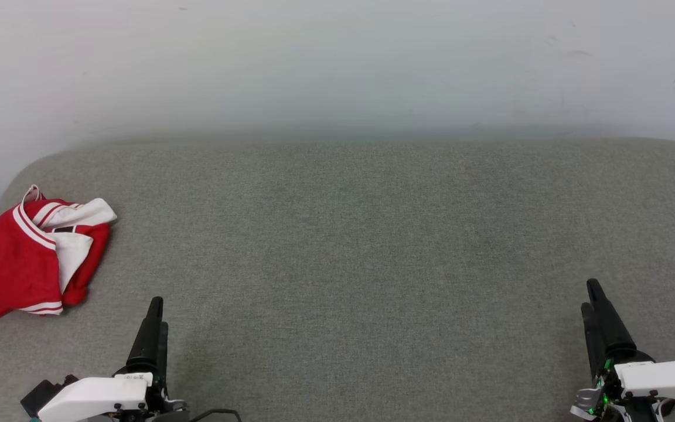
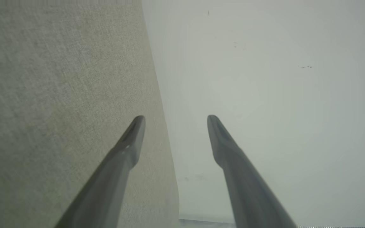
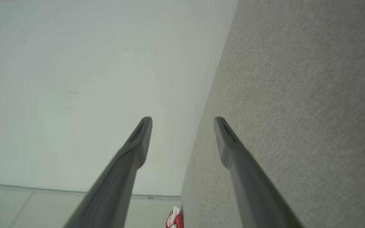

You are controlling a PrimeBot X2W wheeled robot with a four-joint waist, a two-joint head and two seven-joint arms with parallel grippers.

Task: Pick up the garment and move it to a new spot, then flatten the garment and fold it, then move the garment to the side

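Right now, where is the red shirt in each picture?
Head view: the red shirt lies crumpled at the far left of the grey fabric surface.
Left wrist view: grey fabric surface left, white wall right.
Right wrist view: the red shirt peeks in at the bottom edge.
Shared landmark: the line where fabric meets wall.

Head looks down on cushion (image 1: 372,246), wrists skim it, right shares garment (image 1: 21,258)

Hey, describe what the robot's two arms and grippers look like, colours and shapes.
The left gripper and right gripper each have two long, dark, tapering fingers with rounded tips. Behind them sit smooth white shells with small dark screws: the left wrist shell and right wrist shell. Green lights glow at the right wrist, and a thin black cable curls beside the left.
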